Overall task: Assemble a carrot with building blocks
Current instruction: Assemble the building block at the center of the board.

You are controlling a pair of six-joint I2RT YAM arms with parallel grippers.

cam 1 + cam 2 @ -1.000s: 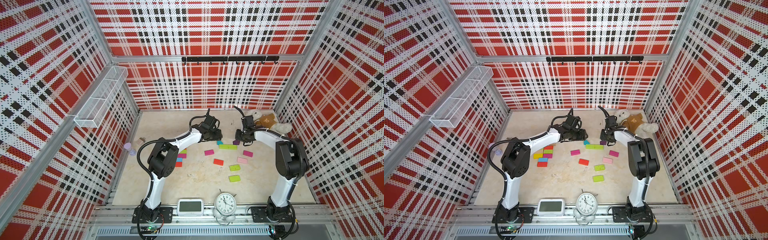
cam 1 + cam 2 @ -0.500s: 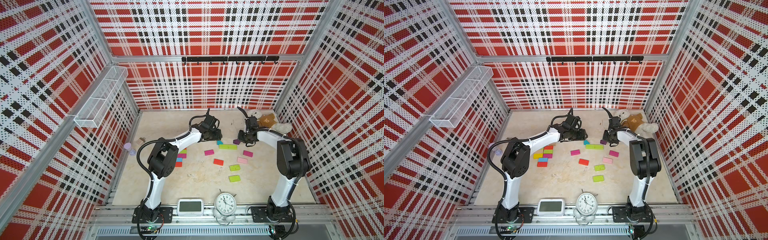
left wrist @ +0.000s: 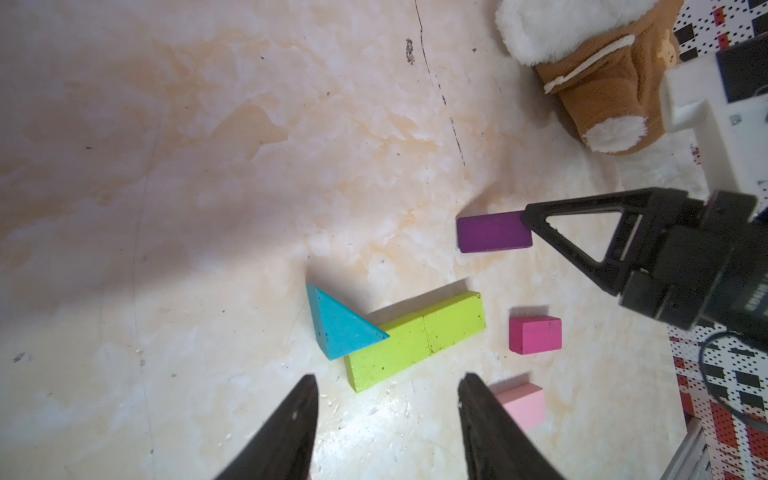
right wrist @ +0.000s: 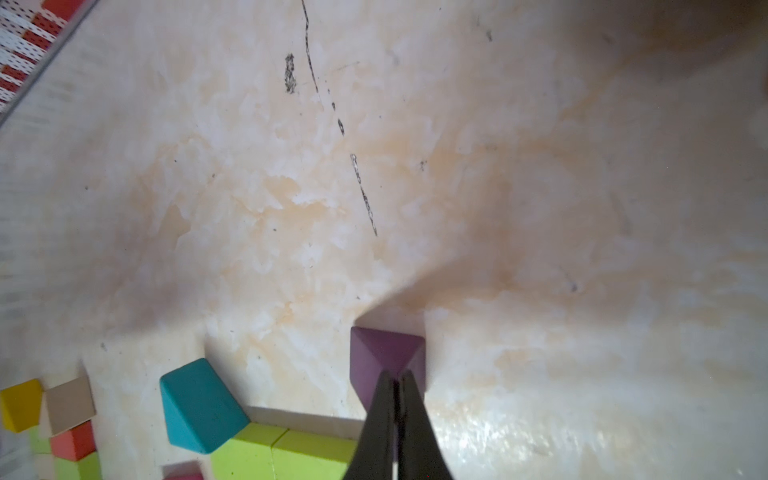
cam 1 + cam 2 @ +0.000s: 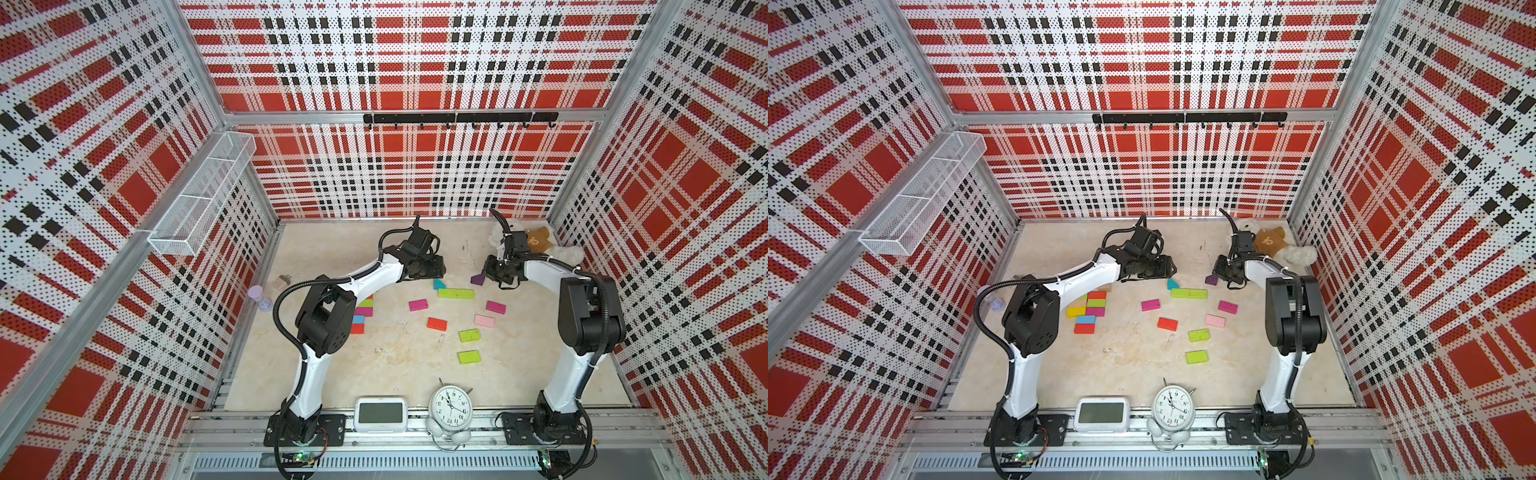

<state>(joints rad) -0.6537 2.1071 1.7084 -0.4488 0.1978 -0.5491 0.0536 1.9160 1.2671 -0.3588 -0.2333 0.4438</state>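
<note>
Right gripper (image 4: 397,376) had its two black jaws pressed together with nothing between them, tips resting on the ridge of the purple wedge (image 4: 382,353) (whether they pushed it or only touched it could not be told). In both top views that wedge sat a little right of centre on the pale table (image 5: 332,249), just beside the right end of two lime bricks (image 5: 456,293) laid end to end. A teal wedge (image 5: 438,284) touched their left end. The left gripper (image 3: 388,377), jaws apart and empty, hovered near the teal wedge. Other bricks (image 5: 436,323) lay scattered below centre.

Closed tips on a sloped face would likely slip. The wedge could then skid or roll, knock the lime pair out of line, or slide toward the plush bear (image 5: 536,243) at upper right.
</note>
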